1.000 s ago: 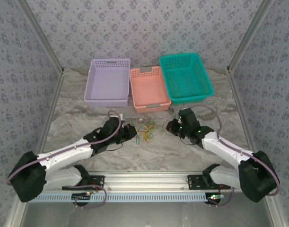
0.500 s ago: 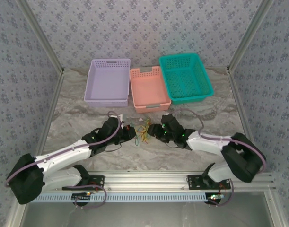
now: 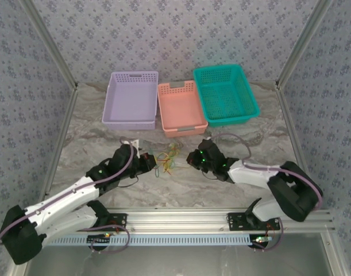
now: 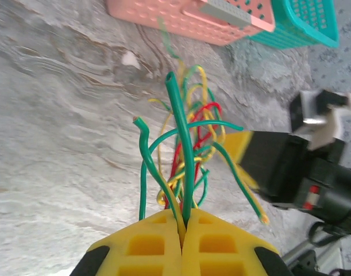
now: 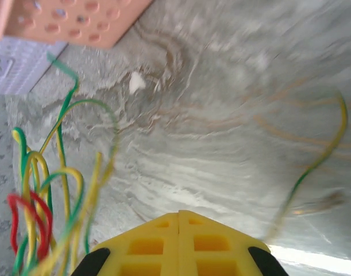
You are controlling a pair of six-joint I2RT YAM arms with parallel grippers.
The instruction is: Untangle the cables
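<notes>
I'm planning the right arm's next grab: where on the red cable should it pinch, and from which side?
Probably the red cable at its arched loop, which lies in among the other cables. Come from the right gripper's side, opposite the left gripper, which is shut on their other end.

The marbled table bears a purple basket, pink basket and teal basket abreast, cables in front.
</notes>
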